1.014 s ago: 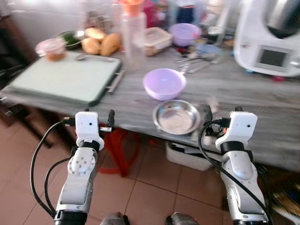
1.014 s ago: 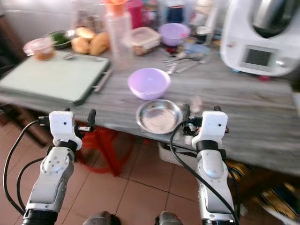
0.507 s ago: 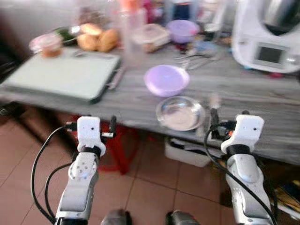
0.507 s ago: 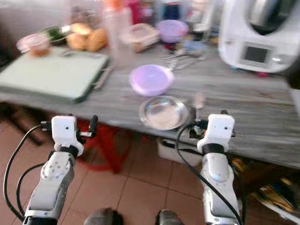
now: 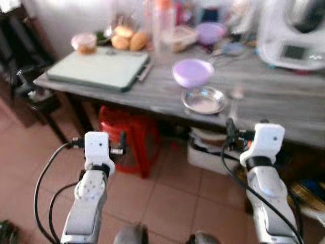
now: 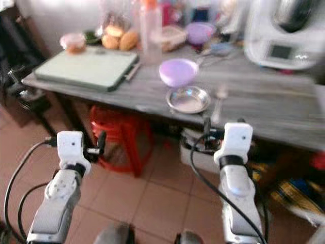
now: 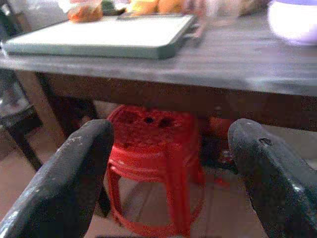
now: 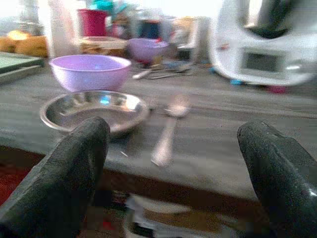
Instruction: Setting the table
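Grey wood-grain table (image 5: 284, 104) runs across the far side of a tiled floor (image 5: 167, 188), with clutter along its back edge. At the table's left end sits a small tub of orange food (image 5: 84, 42), and beside it lie bread rolls (image 5: 131, 39). In front of these rests a large pale green tray (image 5: 101, 67) with a dark rim. To its right stands a clear bottle with an orange cap (image 5: 161, 28), and behind that a lidded plastic container (image 5: 184, 36). Under the table, below the tray's right end, is a red plastic stool (image 7: 158, 148).

Near the table's middle sits a lilac bowl (image 5: 193, 72), and just in front of it, close to the near edge, a shallow steel dish (image 5: 204, 99). The two look very close or touching, though the blur hides which. Just right of the dish lies a metal spoon (image 8: 168, 126), bowl end away from the robot. Farther back is a second, smaller purple bowl (image 5: 211, 32), and at the right end a white kitchen appliance with a small screen (image 5: 297, 35).

Both arms are raised short of the table. The left gripper (image 7: 168, 168) faces the stool with fingers spread and nothing between them. The right gripper (image 8: 173, 163) is level with the table edge, facing the dish and spoon, fingers likewise spread wide and holding nothing
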Available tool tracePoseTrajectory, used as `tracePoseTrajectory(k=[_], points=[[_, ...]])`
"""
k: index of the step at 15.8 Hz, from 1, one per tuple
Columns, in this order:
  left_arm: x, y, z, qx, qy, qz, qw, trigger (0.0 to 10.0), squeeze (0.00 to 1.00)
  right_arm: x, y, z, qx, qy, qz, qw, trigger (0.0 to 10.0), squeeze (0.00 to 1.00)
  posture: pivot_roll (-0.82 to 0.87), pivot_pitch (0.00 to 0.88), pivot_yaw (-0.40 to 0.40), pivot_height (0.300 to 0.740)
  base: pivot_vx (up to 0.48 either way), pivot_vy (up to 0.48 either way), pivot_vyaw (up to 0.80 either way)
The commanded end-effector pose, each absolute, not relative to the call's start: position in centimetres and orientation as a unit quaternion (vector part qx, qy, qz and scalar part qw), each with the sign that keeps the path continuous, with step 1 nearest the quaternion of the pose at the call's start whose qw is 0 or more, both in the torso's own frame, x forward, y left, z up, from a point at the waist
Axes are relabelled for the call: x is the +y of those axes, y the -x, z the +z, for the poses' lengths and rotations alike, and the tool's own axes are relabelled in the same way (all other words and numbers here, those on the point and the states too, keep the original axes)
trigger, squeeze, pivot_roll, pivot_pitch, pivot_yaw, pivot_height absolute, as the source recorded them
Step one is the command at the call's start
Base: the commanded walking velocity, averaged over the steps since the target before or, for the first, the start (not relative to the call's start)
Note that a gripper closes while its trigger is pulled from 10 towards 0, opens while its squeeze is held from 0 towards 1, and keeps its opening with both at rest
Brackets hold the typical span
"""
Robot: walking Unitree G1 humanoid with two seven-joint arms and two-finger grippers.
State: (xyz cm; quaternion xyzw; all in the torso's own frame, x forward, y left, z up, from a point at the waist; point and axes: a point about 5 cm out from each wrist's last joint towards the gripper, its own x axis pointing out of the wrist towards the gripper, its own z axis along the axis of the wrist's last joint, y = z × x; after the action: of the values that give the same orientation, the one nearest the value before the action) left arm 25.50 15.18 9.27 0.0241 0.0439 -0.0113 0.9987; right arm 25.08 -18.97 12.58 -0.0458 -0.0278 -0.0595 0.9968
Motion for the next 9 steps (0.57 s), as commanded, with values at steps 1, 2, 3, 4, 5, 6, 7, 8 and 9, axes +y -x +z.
tracePoseTrajectory(k=[1,2,3,4,5,6,7,8,9], points=[[15.3,-25.6,9.5,0.041,-0.032,-0.011,0.999,10.0,0.00,-18.8,-25.1,12.8,-0.031,0.040,-0.058,0.997,10.0,0.00,-0.04,0.000,0.019,0.740,-0.360,0.000,0.00],[15.2,-25.7,9.6,0.038,-0.033,-0.014,0.999,10.0,0.00,-18.9,-25.2,12.9,-0.031,0.041,-0.059,0.997,10.0,0.00,-0.04,0.000,0.019,0.740,-0.334,0.000,0.00],[15.0,-25.8,9.7,0.032,-0.034,-0.021,0.999,10.0,0.00,-18.9,-25.3,12.9,-0.031,0.042,-0.059,0.997,10.0,0.00,-0.04,0.000,0.018,0.740,-0.240,0.000,0.00],[14.8,-25.8,9.8,0.028,-0.028,-0.038,0.998,10.0,0.00,-18.9,-25.2,12.9,-0.031,0.041,-0.059,0.997,10.0,0.00,-0.04,0.000,0.018,0.740,0.000,0.000,0.00],[14.5,-25.6,9.8,0.028,-0.013,-0.056,0.998,10.0,0.00,-18.9,-25.3,12.9,-0.029,0.041,-0.058,0.997,10.0,0.00,-0.04,0.000,0.017,0.740,0.000,0.000,0.00],[14.5,-25.6,9.9,0.028,-0.010,-0.058,0.998,10.0,0.00,-18.9,-25.3,12.9,-0.028,0.041,-0.058,0.997,10.0,0.00,-0.04,0.000,0.016,0.740,0.000,0.000,0.00],[14.2,-25.5,10.1,0.019,-0.004,-0.075,0.997,10.0,0.00,-18.9,-25.4,12.9,-0.028,0.042,-0.057,0.997,10.0,0.00,-0.04,0.000,0.018,0.740,0.000,0.000,-0.80],[14.1,-25.6,10.2,0.017,-0.003,-0.077,0.997,10.0,0.00,-18.9,-25.4,12.9,-0.028,0.041,-0.057,0.997,10.0,0.00,-0.04,0.000,0.019,0.740,0.000,0.000,-0.80],[14.0,-25.6,10.2,0.017,-0.003,-0.082,0.996,10.0,0.00,-18.9,-25.5,12.9,-0.028,0.041,-0.057,0.997,10.0,0.00,-0.04,0.000,0.020,0.740,0.000,0.000,-0.80]])
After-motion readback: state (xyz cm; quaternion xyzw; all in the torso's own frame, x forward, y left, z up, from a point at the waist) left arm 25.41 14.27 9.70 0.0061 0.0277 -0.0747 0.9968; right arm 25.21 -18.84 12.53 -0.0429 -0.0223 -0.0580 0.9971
